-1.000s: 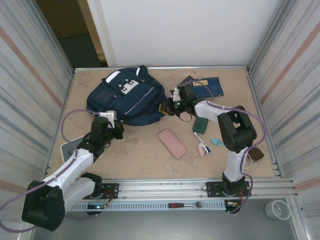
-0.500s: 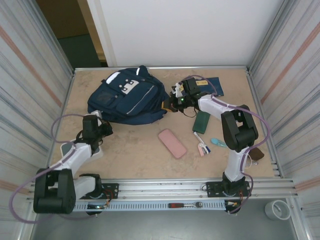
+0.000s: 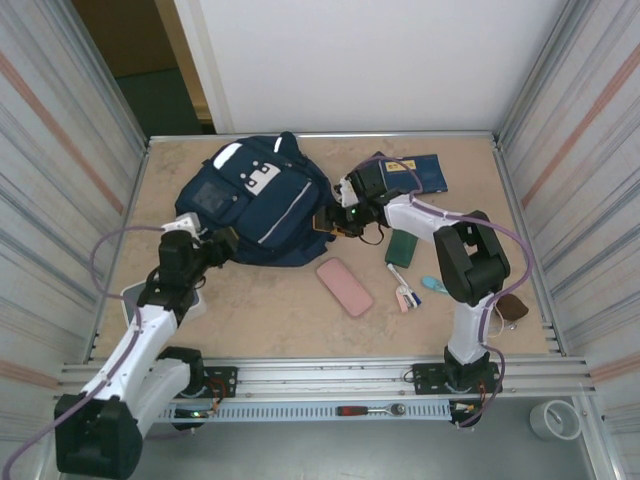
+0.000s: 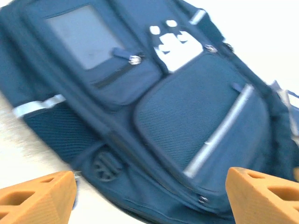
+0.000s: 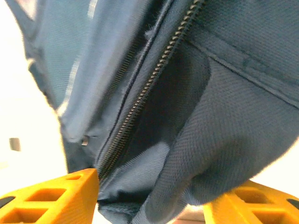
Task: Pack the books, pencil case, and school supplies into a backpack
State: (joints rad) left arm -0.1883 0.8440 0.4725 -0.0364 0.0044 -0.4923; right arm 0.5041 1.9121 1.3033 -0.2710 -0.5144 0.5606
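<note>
The navy backpack [image 3: 250,200] lies at the back left of the table, front panel up. My left gripper [image 3: 216,246] sits at its near left edge, open; in the left wrist view its orange fingers [image 4: 38,199] stand wide apart in front of the backpack [image 4: 187,112]. My right gripper [image 3: 334,221] is at the backpack's right side, open, with a fold of fabric [image 5: 219,135] beside the unzipped zipper [image 5: 140,100] lying between the fingers [image 5: 51,198]. The books [image 3: 412,172] lie behind the right arm. The pink pencil case [image 3: 345,287] and the school supplies [image 3: 406,294] lie in front.
A dark green flat case [image 3: 402,248] lies by the right arm, a light-blue piece [image 3: 435,285] beside the sticks. A brown item [image 3: 513,307] sits at the right edge. A white-grey pad [image 3: 136,296] lies under the left arm. Metal walls close both sides.
Both grippers have opened. The left gripper swung back up to the backpack's near left edge. The right gripper shifted left and lower along the backpack's side, and the backpack shifted slightly.
</note>
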